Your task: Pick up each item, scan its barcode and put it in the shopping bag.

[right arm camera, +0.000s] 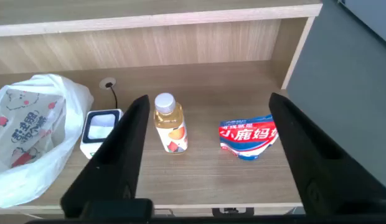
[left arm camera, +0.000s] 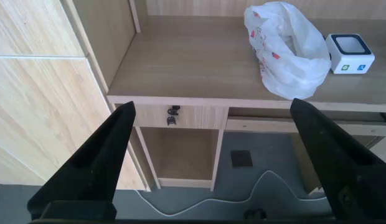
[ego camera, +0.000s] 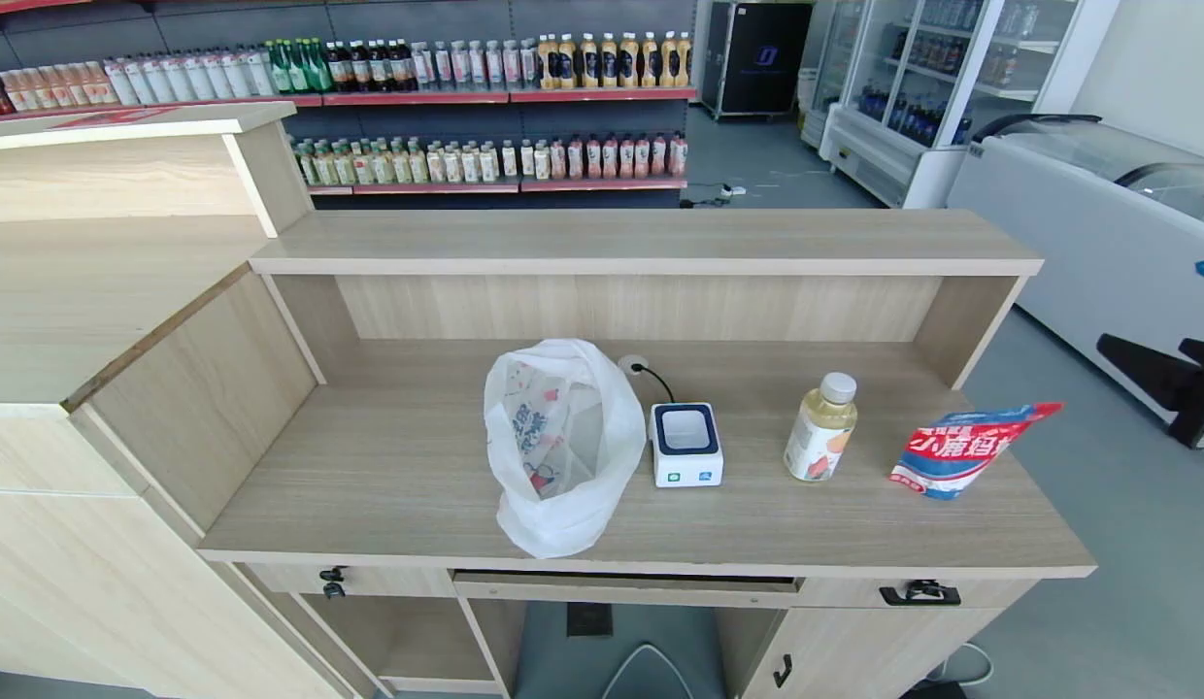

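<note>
right claw [right arm camera: 210,102] spread | bottle [right arm camera: 170,122], pouch [right arm camera: 249,138] ahead of it, not touching

Wooden counter [ego camera: 369,466] before drink shelves [ego camera: 466,97] and freezer [ego camera: 1078,243]

Pale wood-grain desk [ego camera: 369,476], bright goods.
White bag [ego camera: 563,451] with red and blue print; white scanner [ego camera: 686,444] framed dark blue; yellow bottle [ego camera: 820,429], white cap; red, white and blue pouch [ego camera: 961,449].
</note>
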Motion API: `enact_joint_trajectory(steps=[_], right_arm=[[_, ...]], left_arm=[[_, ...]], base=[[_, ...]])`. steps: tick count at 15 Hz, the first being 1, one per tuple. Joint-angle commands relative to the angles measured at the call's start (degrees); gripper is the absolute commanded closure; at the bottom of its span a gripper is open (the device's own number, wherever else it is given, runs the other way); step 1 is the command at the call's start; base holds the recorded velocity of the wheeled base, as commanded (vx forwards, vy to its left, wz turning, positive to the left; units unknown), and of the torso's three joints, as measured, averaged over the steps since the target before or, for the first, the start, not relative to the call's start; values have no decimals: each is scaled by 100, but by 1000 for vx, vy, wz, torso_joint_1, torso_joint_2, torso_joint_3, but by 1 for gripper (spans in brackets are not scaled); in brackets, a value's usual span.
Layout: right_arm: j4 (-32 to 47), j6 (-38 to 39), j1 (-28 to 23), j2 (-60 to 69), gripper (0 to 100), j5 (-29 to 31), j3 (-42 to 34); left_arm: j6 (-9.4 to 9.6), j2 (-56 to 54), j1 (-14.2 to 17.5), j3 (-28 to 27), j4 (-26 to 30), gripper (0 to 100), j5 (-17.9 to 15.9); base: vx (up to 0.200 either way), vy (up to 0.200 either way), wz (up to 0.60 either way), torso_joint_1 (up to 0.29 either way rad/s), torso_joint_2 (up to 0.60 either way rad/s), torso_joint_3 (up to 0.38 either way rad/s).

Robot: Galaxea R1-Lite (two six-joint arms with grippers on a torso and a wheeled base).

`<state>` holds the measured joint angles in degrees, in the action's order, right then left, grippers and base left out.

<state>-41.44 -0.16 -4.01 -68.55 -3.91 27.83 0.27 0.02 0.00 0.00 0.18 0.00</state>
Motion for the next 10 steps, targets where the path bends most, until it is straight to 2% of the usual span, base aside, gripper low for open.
enact_joint_trajectory(steps=[1, 5, 8, 10], right_arm=[[-919, -63, 41, -1618, 0, -4, -15], [-1569, -72, 41, -2673, 0, 22, -15], [-2299, -37, 32, -3200, 0, -4, -322], [-2475, -90, 50, -3455, 0, -4, -331]], left_arm=[[0, -2, 0, 0, -1, 0, 0], [0, -2, 0, 0, -1, 0, 0], [0, -2, 0, 0, -1, 0, 0], [0, -2, 0, 0, -9, 0, 0]], base=[[0, 0, 0, 0, 0, 0], [0, 0, 0, 0, 0, 0], [0, 0, 0, 0, 0, 0], [0, 0, 0, 0, 0, 0]])
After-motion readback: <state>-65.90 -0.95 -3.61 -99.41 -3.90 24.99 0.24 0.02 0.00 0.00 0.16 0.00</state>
